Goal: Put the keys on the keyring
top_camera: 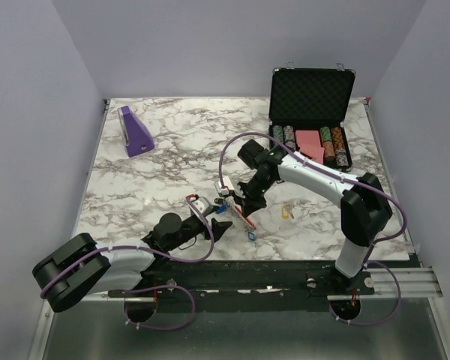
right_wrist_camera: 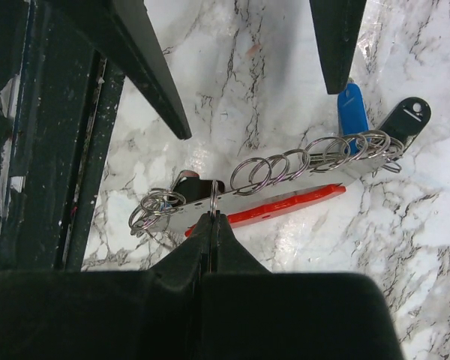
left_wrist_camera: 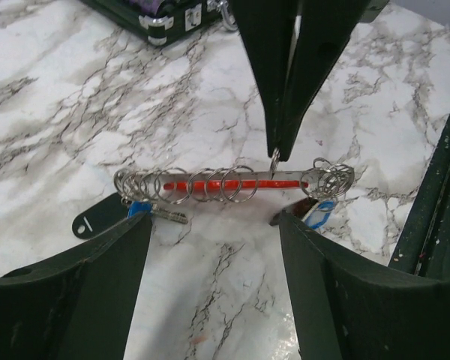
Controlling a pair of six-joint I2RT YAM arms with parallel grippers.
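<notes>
My right pincer [right_wrist_camera: 212, 217] is clenched on one small ring of the keyring [right_wrist_camera: 285, 202], which sits near the front middle of the desk [right_wrist_camera: 405, 247]. My left pincer [left_wrist_camera: 212, 223] is released, its fingers spread just beside the keyring. Blue keys [left_wrist_camera: 320, 212] sit at both ends of it, and the yellow key [top_camera: 286, 212] lies apart on the desk.

Readable text: none in any of the three views.
Dark oval plastic tag [left_wrist_camera: 97, 221]: plain face with one small hole, no lettering.
Blue plastic key head [right_wrist_camera: 352, 107]: no mark that can be read.
Red-and-silver keyring bar with wire rings [left_wrist_camera: 240, 184]: no engraving legible.
Purple wedge-shaped block [top_camera: 135, 131]: no print shows from above.
Black foam-lined case of striped poker chips [top_camera: 311, 90]: the chip faces perhaps carry marks, too small to read.
</notes>
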